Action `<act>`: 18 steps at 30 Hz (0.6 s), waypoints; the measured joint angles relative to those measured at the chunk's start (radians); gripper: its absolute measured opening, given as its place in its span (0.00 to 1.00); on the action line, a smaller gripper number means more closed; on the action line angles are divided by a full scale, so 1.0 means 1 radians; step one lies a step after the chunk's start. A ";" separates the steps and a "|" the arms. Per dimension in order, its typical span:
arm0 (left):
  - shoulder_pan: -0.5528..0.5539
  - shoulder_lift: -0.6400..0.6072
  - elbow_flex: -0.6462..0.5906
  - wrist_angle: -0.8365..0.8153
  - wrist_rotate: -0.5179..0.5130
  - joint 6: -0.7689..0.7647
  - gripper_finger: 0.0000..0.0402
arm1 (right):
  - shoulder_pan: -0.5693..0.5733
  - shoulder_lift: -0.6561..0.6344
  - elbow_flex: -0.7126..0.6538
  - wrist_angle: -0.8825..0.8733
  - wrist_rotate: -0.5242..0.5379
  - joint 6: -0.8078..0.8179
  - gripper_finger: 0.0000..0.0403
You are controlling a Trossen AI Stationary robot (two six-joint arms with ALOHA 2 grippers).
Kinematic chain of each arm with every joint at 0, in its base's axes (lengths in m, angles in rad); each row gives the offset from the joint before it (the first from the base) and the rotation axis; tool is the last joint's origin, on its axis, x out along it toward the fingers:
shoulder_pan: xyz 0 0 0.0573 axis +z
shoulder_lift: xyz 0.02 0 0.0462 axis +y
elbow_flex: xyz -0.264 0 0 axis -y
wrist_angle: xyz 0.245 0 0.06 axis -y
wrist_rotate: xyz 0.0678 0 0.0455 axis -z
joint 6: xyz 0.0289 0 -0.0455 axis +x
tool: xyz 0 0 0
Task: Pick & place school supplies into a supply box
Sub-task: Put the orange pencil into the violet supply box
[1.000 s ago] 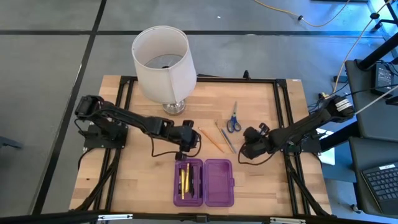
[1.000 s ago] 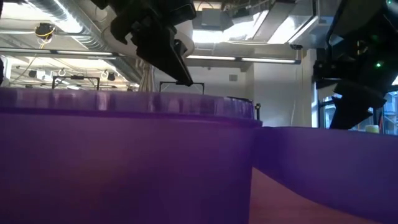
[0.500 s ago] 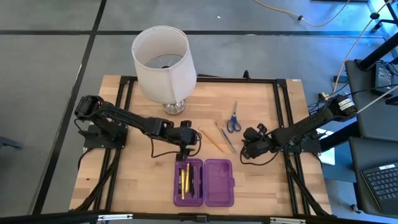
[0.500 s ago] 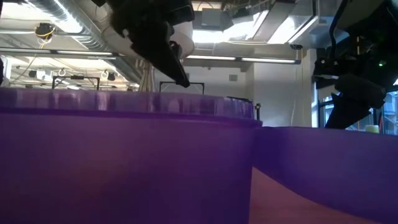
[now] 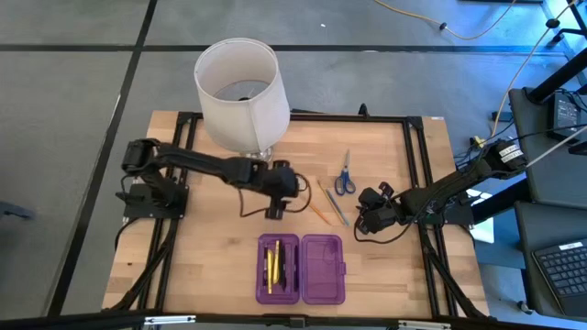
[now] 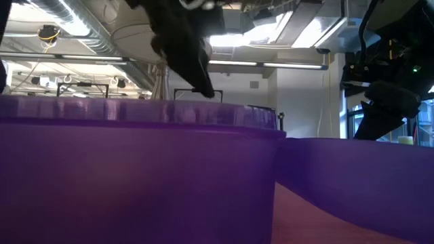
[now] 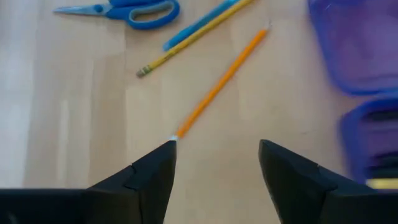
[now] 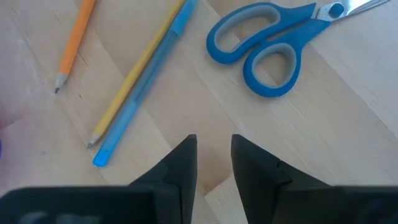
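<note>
Withdrawing left hand (image 5: 272,213) from purple case (image 5: 301,268), fingers now spread

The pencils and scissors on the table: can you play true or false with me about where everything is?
1. The scissors are inside the purple box. False: they lie on the table, beside the pencils.
2. The orange pencil lies on the table, in front of the left gripper. True.
3. The left gripper is squeezing a pencil. False: its fingers are open and hold nothing.
4. Something yellow already lies in the left half of the box. True.
5. The lamp lies tipped over on its side. False: it stands upright at the back of the table.
</note>
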 joint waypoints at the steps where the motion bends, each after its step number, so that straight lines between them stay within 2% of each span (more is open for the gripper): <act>1: 0.016 0.015 0.004 0.000 0.013 0.056 0.56 | 0.000 0.000 0.000 0.000 0.000 0.000 0.26; 4: 0.050 0.059 0.017 0.010 0.059 0.215 0.56 | 0.000 0.000 0.000 0.002 0.000 0.000 0.26; 7: 0.082 0.117 0.038 0.005 0.071 0.310 0.56 | 0.000 0.000 0.000 0.002 0.000 0.000 0.26; 18: 0.169 0.314 0.147 -0.061 0.106 0.469 0.52 | 0.000 0.000 0.000 0.004 0.001 -0.026 0.26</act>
